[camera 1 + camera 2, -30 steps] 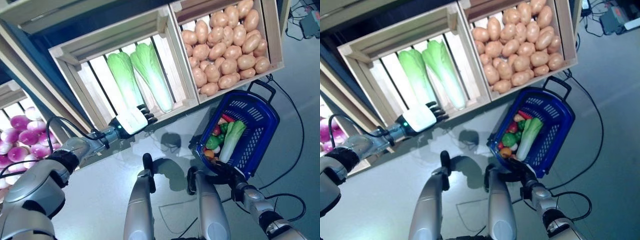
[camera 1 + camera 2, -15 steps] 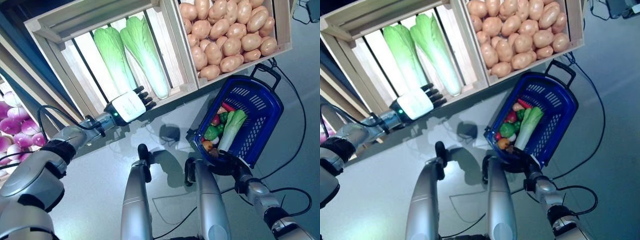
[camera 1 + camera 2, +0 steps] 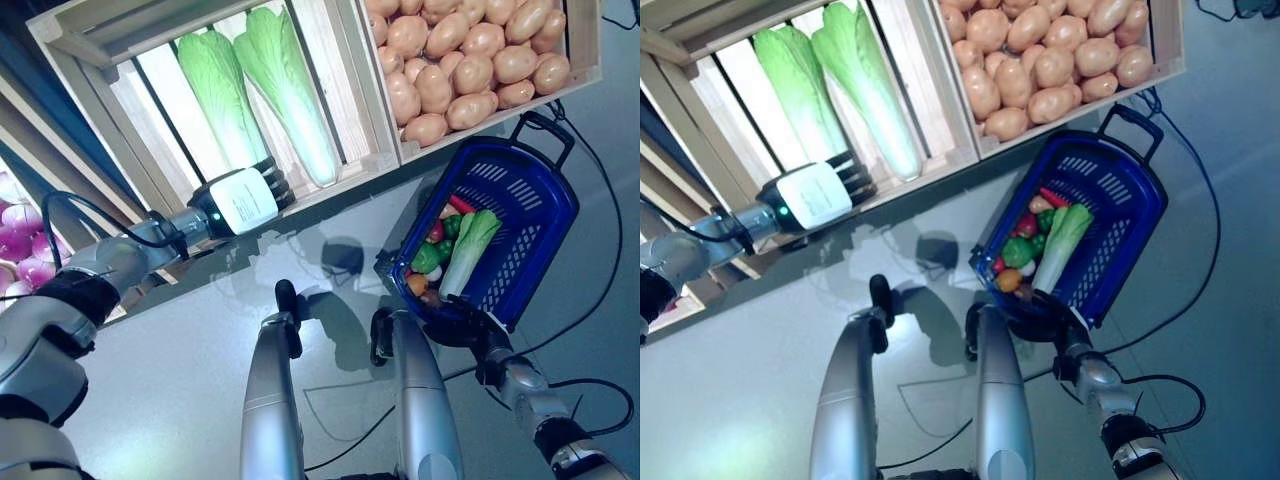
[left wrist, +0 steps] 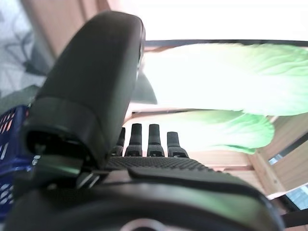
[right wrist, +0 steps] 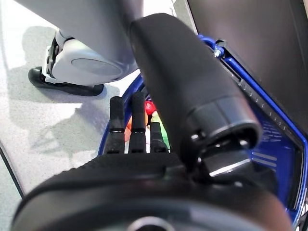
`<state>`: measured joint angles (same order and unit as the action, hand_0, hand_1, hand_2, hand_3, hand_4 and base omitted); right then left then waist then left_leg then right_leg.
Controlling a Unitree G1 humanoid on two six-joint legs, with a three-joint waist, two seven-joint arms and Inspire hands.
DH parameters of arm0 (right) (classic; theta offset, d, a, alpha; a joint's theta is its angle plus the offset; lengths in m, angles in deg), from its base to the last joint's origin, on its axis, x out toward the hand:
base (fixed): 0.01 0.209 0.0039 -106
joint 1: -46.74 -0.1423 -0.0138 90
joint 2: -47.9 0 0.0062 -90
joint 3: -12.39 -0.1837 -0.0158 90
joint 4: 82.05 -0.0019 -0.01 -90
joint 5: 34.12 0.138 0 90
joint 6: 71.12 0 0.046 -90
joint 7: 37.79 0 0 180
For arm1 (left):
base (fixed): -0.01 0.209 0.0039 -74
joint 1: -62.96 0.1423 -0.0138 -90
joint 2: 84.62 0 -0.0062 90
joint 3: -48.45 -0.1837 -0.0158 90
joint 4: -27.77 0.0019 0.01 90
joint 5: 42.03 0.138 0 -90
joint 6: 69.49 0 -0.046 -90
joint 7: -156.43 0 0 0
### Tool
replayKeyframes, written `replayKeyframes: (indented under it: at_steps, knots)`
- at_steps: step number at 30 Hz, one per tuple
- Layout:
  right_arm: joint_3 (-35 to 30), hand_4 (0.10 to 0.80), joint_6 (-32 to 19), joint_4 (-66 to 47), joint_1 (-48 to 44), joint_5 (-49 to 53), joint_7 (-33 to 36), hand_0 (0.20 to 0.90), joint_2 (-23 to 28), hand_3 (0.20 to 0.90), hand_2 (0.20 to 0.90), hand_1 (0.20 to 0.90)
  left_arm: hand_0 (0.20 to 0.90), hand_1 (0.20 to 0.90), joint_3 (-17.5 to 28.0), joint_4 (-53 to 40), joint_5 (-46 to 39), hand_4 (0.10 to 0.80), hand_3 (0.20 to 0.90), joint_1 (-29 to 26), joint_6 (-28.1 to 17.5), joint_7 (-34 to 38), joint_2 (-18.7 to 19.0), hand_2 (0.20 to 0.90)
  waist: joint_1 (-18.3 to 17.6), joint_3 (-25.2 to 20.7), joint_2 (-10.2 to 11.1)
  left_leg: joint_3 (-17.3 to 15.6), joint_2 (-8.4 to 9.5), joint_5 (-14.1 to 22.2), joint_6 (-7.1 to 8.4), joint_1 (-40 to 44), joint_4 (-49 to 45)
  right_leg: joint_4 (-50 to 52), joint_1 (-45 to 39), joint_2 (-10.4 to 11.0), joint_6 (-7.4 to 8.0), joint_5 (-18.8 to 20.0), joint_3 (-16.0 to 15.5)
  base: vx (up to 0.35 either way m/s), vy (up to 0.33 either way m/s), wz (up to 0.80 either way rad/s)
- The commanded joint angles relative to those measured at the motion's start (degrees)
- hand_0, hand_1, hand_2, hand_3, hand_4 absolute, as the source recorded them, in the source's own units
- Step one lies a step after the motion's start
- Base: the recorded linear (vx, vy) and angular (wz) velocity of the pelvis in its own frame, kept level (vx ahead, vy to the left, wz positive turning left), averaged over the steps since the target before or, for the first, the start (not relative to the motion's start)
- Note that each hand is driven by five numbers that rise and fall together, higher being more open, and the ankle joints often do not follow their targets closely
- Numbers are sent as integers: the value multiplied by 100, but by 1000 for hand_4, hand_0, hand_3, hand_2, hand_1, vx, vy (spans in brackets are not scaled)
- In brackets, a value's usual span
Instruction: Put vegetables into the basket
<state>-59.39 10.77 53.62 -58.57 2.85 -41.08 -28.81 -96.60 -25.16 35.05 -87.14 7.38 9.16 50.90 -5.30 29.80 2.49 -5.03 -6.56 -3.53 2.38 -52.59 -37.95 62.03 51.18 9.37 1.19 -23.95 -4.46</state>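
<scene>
The blue basket stands on the floor in front of the wooden stand. In it lie a long green-and-white leafy vegetable, a green pepper and small red and orange ones. My left hand reaches to the front lip of a wooden crate, its straight fingers just below two pale green cabbages; it is open and empty. My right hand waits at the basket's near rim with its fingers straight, open and empty.
The neighbouring crate of potatoes sits just behind the basket. A slatted lower shelf lies to the far left. Grey floor spreads in front of the stand.
The camera has shifted. My left hand has moved closer to the cabbage crate, its fingers now at the front lip. My right hand stays by the basket's rim.
</scene>
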Motion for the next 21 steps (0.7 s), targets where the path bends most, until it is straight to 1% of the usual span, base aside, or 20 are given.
replayKeyframes:
  at_steps: [1,4,6,9,10,12,13,14,16,17,18,21]
  knots:
    - [-158,800,-123,-140,604,170,8,900,357,900,900,900,900,900,192,-459,-38,800,900,-856,392,-38,451,900,-96,0,-193,68,-202,1881,99,267,-1389,-771,-112,205,300,955,148,31,-4,9]
    - [-163,800,-172,-118,613,196,-1,900,346,900,900,900,900,900,155,-465,-38,800,900,-1003,434,-192,469,900,-106,0,-198,61,-205,1891,94,245,-1401,-778,-92,211,310,963,148,29,4,6]
    - [-155,800,-222,-55,581,254,-13,900,365,900,900,900,900,900,46,-366,144,800,900,-1141,418,-81,452,900,-121,0,-193,53,-236,1926,90,196,-1474,-755,-55,215,310,962,152,33,23,1]
    - [-184,800,-222,-178,621,317,34,900,404,900,900,900,900,900,6,-412,162,800,900,-1187,692,-113,476,900,-138,0,-171,65,-236,1983,71,100,-1605,-639,50,197,297,931,166,13,20,-6]
    - [-192,800,-226,-176,627,383,36,900,418,900,900,900,900,900,0,-319,160,800,900,-1237,721,-78,440,900,-147,0,-161,79,-242,2018,52,54,-1673,-585,91,201,288,905,175,0,0,0]
    - [-221,800,-256,-116,625,366,11,900,408,900,900,900,900,900,-35,-163,169,800,900,-1308,658,11,375,900,-158,0,-152,89,-254,2048,40,-26,-1771,-504,171,204,291,890,183,0,0,0]
    - [-208,800,-247,-139,628,388,34,900,413,900,900,900,900,900,-18,-61,203,800,900,-1304,596,111,311,900,-162,0,-140,89,-265,2066,42,-57,-1802,-476,205,210,287,878,176,-7,16,-3]
    - [-226,800,-233,-223,660,360,75,900,395,900,900,900,900,900,-36,-51,315,800,900,-1316,513,65,272,900,-163,0,-122,102,-272,2050,35,-137,-1830,-435,291,214,294,896,175,-13,5,-4]
    - [-208,800,-250,-317,672,343,93,900,414,900,900,900,900,900,-83,0,376,800,900,-1320,455,165,260,900,-182,0,-110,108,-292,2071,20,-239,-1913,-381,385,215,284,890,186,0,0,0]
    - [-201,800,-247,-381,684,364,110,900,434,900,900,900,900,900,-93,41,382,800,900,-1308,503,210,243,900,-192,0,-102,113,-301,2077,10,-290,-1948,-344,436,210,276,884,194,47,15,2]
    - [-185,800,-213,-460,732,415,147,900,446,900,900,900,900,900,-88,75,367,800,900,-1253,548,238,212,900,-195,0,-90,128,-307,2221,39,-198,-1986,-300,349,208,317,756,202,49,27,2]
    - [-207,800,-212,-550,790,495,169,900,462,900,900,900,900,900,-82,254,356,800,900,-1198,666,424,91,900,-227,0,-67,137,-313,2247,36,-297,-2065,-221,456,211,312,736,195,18,23,1]
